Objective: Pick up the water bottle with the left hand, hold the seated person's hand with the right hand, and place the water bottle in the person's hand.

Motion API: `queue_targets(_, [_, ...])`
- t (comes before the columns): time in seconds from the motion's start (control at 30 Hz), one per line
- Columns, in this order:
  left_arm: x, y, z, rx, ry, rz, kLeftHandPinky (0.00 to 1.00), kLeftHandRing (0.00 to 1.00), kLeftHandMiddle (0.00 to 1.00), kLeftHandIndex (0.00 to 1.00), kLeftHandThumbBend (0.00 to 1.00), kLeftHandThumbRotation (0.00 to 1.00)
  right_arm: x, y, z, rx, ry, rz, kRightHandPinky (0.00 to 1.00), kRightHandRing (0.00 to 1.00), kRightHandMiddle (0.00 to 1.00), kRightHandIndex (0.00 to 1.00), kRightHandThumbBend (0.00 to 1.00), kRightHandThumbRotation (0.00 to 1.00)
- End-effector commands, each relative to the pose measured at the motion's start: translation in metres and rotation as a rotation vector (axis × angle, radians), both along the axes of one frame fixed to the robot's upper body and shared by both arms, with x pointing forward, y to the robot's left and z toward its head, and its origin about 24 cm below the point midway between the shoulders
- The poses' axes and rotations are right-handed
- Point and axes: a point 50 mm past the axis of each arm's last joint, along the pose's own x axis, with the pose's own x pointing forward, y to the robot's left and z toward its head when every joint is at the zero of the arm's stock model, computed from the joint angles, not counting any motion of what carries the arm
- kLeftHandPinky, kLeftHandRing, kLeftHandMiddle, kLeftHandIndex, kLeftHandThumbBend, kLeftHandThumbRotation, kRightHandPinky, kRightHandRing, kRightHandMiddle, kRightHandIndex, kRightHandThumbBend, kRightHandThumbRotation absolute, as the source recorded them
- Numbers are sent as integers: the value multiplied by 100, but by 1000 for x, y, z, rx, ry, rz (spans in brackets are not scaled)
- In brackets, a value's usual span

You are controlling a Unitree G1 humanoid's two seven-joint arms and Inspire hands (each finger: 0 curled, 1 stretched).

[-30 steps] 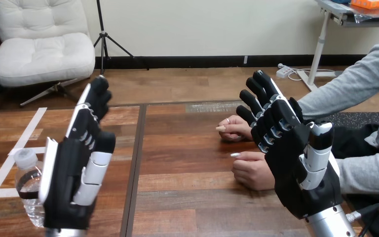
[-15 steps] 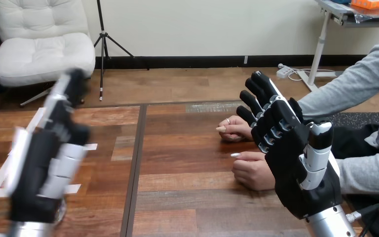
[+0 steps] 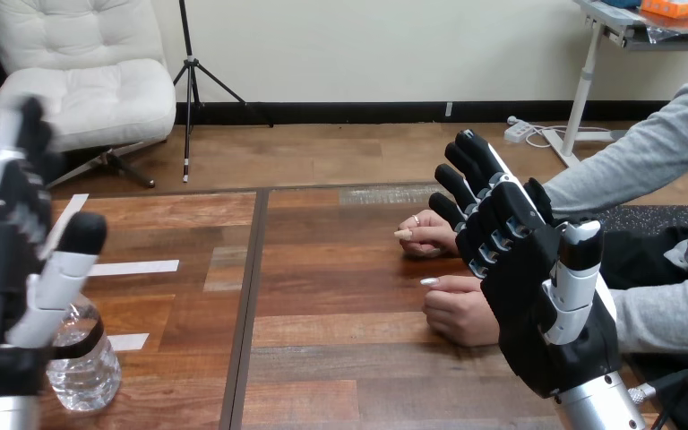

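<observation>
A robotics lab / test station is indicated. Evidence: a wooden table marked w/ white tape strips on its left part. Two machine hands on silver forearms, the left hand and the right hand, are raised over the tabletop w/ fingers straight. A person is seated at the right side, w/ the person's near hand and the person's far hand rested on the wood.

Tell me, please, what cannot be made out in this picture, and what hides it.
- Head view: the top and cap of the water bottle are hidden behind the left hand.
- The left hand is blurred and cut off by the left edge; whether it touches the bottle cannot be told.
- The person's nearer hand and farther hand are each partly hidden behind the right hand.
</observation>
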Motion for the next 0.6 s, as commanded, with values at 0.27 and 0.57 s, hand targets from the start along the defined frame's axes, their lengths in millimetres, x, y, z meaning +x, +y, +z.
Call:
queue_targets(0.27, [6,17,28,14,-115,46,96,99,100,100,100,66,5,0,9,5,-39,1,100,100,100,97,94,100])
queue_targets(0.57, [5,30,33,-23,-132,57,97,99,99,97,100,61,5,0,10,13,-37,5,100,100,100,97,94,100])
